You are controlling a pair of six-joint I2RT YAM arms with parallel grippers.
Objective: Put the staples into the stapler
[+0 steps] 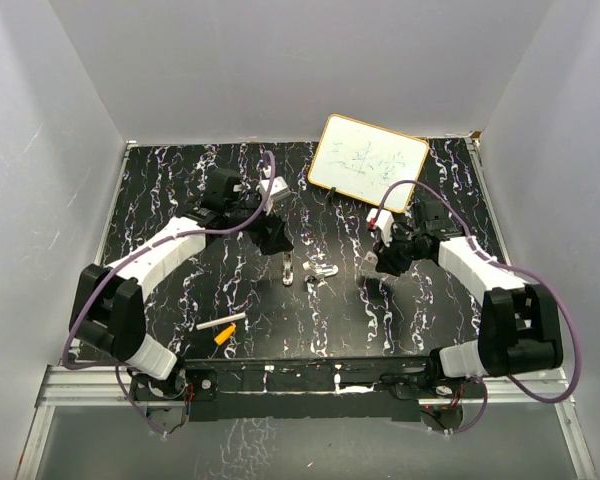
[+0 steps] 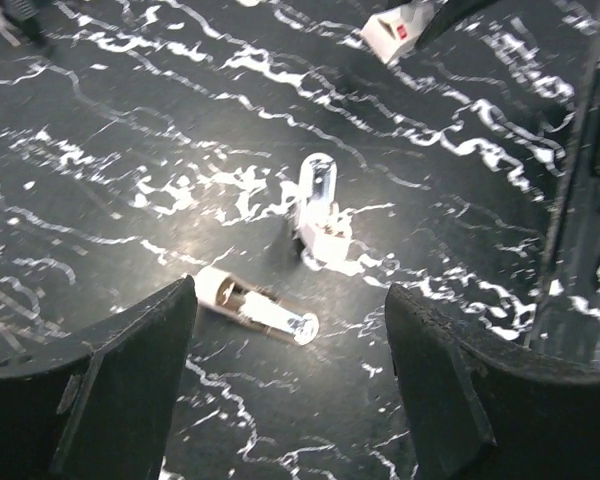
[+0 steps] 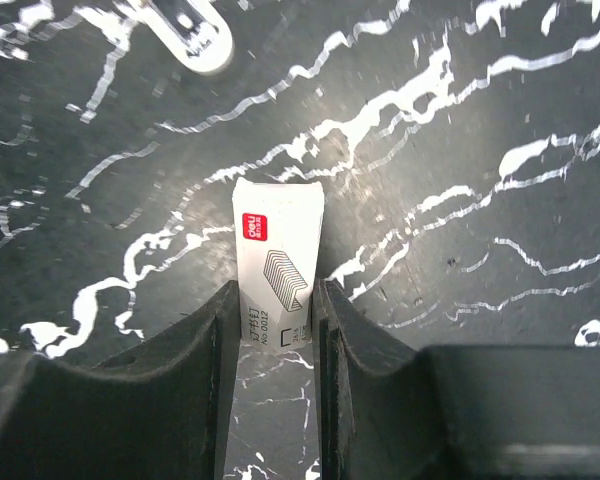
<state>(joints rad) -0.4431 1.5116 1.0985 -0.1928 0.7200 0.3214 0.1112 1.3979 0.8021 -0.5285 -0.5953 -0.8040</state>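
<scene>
The stapler lies mid-table as two slim white and grey pieces. One piece (image 1: 322,271) (image 2: 320,212) is propped up at one end. The other (image 1: 285,270) (image 2: 256,305) lies flat below my left finger. I cannot tell whether they are joined. My left gripper (image 1: 279,246) (image 2: 290,296) is open and empty, hovering well above them. My right gripper (image 1: 375,260) (image 3: 277,290) is shut on a small white staple box (image 3: 277,250) with a red logo, held just above the table right of the stapler. The box also shows in the left wrist view (image 2: 395,35). One stapler piece (image 3: 192,35) shows at the top left of the right wrist view.
A small whiteboard (image 1: 368,162) with a wooden frame lies at the back right. A white stick (image 1: 220,323) and an orange piece (image 1: 225,336) lie near the front left. The black marbled table (image 1: 180,190) is walled in by white panels.
</scene>
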